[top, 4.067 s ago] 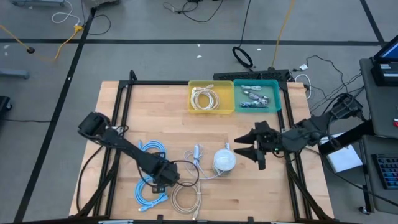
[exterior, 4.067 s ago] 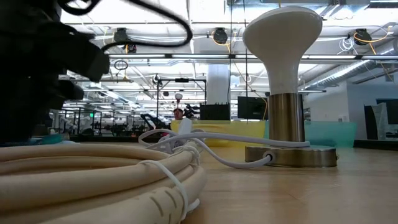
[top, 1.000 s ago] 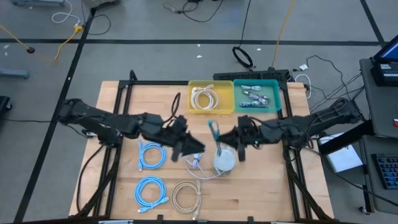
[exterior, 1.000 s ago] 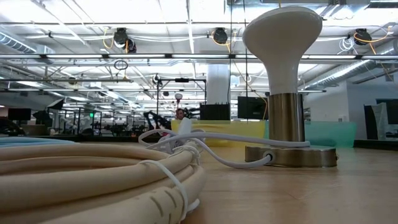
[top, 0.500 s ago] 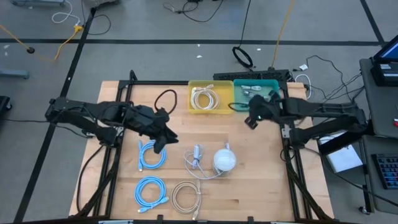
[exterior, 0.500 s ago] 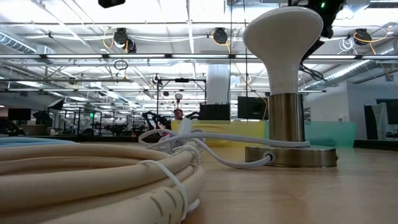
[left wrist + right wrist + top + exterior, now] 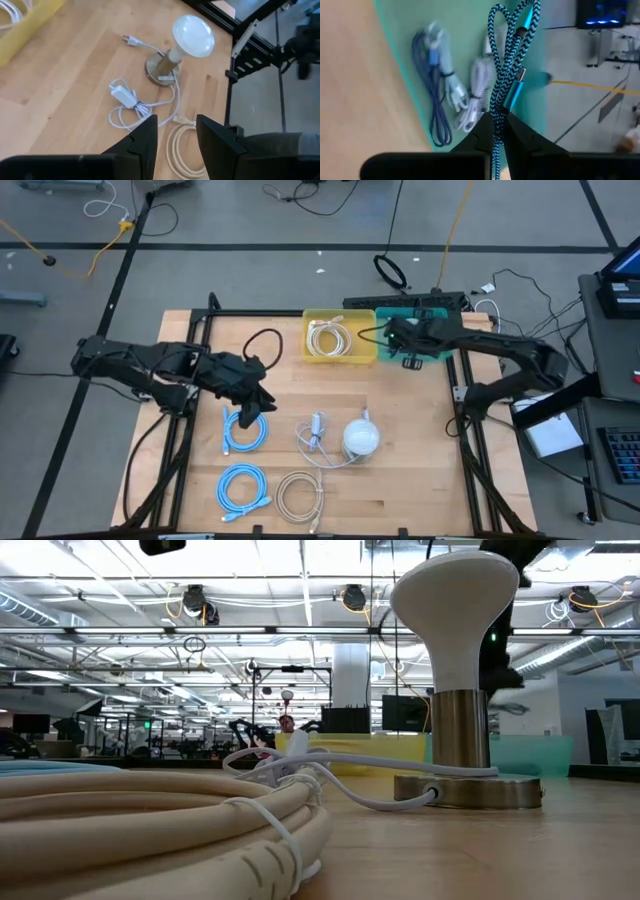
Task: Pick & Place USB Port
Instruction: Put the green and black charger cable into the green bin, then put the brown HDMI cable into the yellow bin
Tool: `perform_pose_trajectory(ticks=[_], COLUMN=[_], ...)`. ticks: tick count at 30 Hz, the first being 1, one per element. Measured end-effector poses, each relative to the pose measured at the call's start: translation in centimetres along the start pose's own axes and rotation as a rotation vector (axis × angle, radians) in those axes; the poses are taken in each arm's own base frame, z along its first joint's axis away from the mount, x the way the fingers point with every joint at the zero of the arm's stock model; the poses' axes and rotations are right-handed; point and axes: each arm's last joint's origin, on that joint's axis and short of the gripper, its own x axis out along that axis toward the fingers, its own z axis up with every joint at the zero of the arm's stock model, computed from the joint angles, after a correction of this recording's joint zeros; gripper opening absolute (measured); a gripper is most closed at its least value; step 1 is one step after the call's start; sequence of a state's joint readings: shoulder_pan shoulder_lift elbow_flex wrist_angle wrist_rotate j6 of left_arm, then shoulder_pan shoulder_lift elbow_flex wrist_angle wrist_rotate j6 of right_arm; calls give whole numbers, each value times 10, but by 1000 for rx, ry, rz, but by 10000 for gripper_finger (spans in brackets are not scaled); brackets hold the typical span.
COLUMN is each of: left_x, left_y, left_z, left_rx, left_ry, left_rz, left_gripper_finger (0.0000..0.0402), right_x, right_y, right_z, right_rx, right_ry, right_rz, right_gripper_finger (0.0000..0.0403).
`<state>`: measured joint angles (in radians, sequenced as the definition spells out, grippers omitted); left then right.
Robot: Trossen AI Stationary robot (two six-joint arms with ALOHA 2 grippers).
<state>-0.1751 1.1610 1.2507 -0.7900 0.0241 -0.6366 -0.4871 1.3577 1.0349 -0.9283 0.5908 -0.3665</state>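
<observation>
Teal bin [image 7: 405,60], below right gripper [image 7: 496,122]: bundled cables [image 7: 445,100] contained. Braided blue USB cable [image 7: 507,55] is pinched between closed fingers.

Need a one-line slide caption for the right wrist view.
Right gripper shut on a blue braided USB cable, held above the teal bin of bundled cables.

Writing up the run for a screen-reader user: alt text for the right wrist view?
The right hand is shut on a blue-and-black braided USB cable, holding it above the teal bin. Bundled blue and white cables lie in the bin, with bare wooden table beside it.
</observation>
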Motion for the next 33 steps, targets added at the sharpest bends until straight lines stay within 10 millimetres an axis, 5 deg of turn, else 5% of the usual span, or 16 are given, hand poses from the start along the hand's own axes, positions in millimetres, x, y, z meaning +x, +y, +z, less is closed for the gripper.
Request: perform_pose_trajectory(ticks=[6, 16, 25, 33], left_x=[0, 0, 0, 0], left_y=[-11, -16, -15, -16], left_z=[-9, -13, -12, -13], left_rx=[-6, -19, -22, -31], left_ry=[-3, -10, -24, -36], left_rz=[4, 11, 28, 40], left_gripper_finger=[136, 136, 136, 136], right_x=[29, 32, 31, 27], right_y=[13, 11, 7, 7], right_z=[5, 13, 10, 6], right_rx=[-158, -143, -80, 27], right_ry=[36, -37, 34, 72], right_rz=[-2, -70, -203, -278], right_gripper_finger=[13, 15, 131, 181])
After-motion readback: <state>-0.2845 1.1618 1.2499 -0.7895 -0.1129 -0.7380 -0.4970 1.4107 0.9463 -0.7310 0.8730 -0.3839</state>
